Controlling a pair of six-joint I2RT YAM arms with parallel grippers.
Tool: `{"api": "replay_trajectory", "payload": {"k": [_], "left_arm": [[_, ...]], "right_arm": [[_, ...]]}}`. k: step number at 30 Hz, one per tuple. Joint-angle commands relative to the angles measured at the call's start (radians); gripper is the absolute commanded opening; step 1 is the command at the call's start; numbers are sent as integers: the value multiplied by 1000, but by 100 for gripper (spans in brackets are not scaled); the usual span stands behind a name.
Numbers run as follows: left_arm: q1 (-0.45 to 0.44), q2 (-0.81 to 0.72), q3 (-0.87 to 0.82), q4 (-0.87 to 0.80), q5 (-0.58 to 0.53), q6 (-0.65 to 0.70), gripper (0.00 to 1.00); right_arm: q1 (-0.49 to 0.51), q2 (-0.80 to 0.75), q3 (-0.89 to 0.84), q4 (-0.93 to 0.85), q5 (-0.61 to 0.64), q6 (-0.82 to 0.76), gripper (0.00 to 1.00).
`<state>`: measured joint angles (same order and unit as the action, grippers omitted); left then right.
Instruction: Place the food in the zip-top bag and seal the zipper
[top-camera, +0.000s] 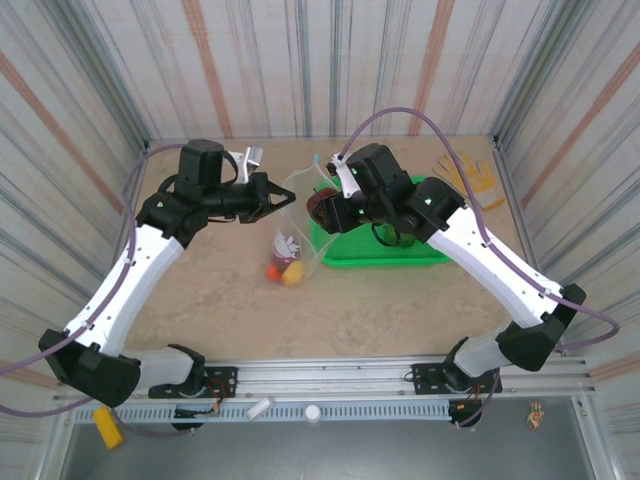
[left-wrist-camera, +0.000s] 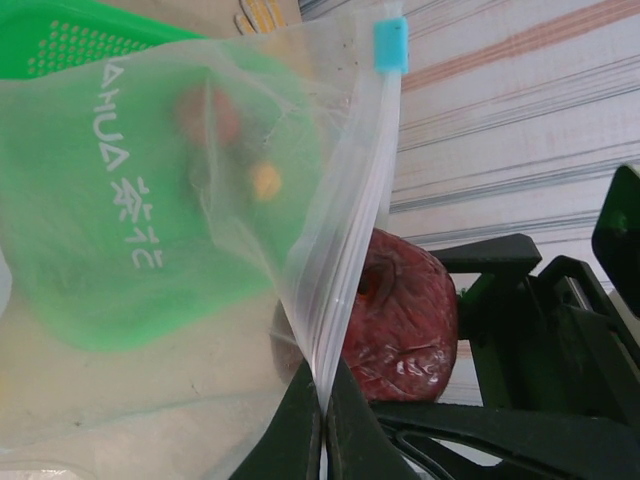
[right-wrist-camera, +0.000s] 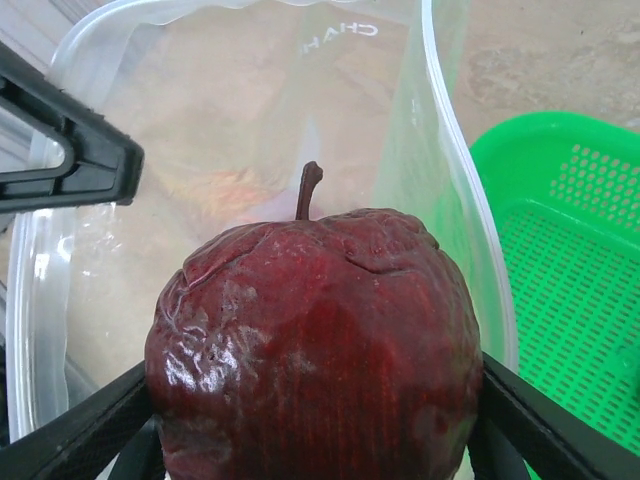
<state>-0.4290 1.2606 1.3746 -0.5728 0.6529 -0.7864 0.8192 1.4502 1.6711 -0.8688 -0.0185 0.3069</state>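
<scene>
At the centre of the top view, the maroon apple (top-camera: 320, 207) was best lowered well past the rim of the zip-top bag (top-camera: 290, 240) before release, clear of the zipper (left-wrist-camera: 365, 190). It was clamped between the widely spread jaws of the right gripper (right-wrist-camera: 315, 430). The bag's edge was pinched by the fully closed left gripper (left-wrist-camera: 322, 420).

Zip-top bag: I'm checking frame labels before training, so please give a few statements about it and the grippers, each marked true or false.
1. The left gripper pinches the zip-top bag by its edge. True.
2. The right gripper is empty. False: it holds a dark maroon apple at the bag's mouth.
3. The bag holds no food yet. False: red and yellow pieces lie inside.
4. The green basket sits to the bag's right. True.
</scene>
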Motion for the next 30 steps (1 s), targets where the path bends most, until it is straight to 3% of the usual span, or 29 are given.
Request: {"api": "replay_trajectory", "payload": {"k": [1,20,30], "left_arm": [[-10,-3,4,6,4,16,0],[-14,-27,-12,8,-7,17,0],[-18,-39,-35,6,-24,24,0]], "right_arm": [[15,15,5,-13,28,-2,73],[21,-6,-11,9,14,3,81],[-2,-48,32,14,8,3,69]]}}
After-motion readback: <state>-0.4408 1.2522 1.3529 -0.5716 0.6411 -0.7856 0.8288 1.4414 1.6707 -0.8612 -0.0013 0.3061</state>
